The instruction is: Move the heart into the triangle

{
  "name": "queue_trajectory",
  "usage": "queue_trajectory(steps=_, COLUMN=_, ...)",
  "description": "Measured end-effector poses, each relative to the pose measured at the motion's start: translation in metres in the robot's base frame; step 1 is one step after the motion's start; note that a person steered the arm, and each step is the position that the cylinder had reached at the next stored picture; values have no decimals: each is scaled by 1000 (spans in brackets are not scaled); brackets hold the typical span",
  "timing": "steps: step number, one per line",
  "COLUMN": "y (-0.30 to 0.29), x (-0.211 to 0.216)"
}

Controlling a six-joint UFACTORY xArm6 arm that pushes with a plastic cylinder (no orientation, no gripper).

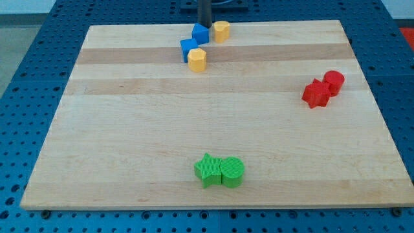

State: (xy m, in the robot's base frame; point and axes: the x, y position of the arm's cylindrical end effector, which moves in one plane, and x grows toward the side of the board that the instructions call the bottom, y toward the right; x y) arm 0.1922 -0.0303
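My tip (204,23) is resting at the view's top edge, bare rod grasping nothing, just behind the blue triangle (200,33), with the yellow heart (222,30) sitting just beside that triangle on the view's right. A push from here is likely driving the blue triangle into the blue block (188,49) and yellow block (197,59) below, scattering the cluster rather than closing heart to triangle. The wooden board (129,129) is lying flat on a blue perforated table (26,77), with red blocks (323,89) and green blocks (220,171) sitting well apart.
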Motion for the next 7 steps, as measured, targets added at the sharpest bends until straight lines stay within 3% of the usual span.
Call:
queue_trajectory(steps=1, y=11, x=1)
queue_trajectory(steps=3, y=102, x=0)
queue_trajectory(steps=5, y=98, x=1)
queue_trajectory(steps=7, y=47, x=9)
